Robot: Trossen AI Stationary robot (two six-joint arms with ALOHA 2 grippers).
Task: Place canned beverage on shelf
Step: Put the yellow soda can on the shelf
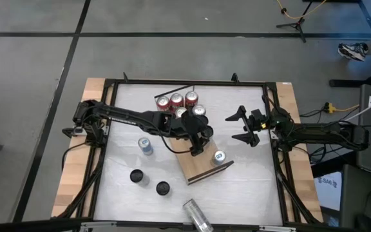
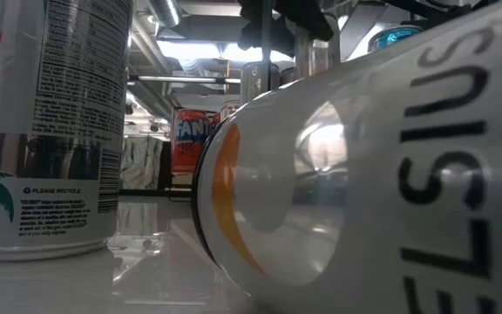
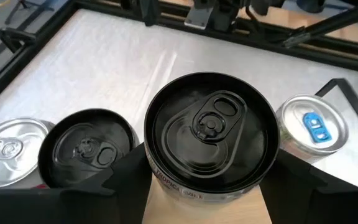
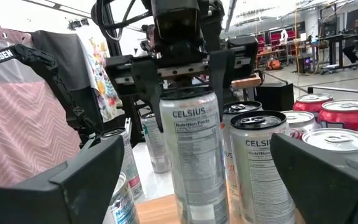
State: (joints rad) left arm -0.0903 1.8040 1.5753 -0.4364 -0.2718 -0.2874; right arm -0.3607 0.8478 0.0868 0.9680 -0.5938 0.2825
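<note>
Fallen can [image 2: 364, 174] filling low view, hiding shelf [image 1: 198, 169]

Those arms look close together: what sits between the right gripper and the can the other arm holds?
Nothing; the high view shows only bare white tabletop between the right gripper and the can in the left gripper.

Left arm: extended from the left edge of the bench toward its centre, forearm lying roughly level, wrist turned downward. Left gripper [image 1: 198, 143] points down, its dark fingers [image 3: 126, 171] closed against opposite sides of a can [image 3: 211, 140], which is gripped upright.

Right arm: reaches in from the right edge, elbow outboard, wrist level. Right gripper [image 1: 243, 127] faces the left arm, jaws spread wide, fingers [image 4: 73, 177] apart and holding nothing.
</note>
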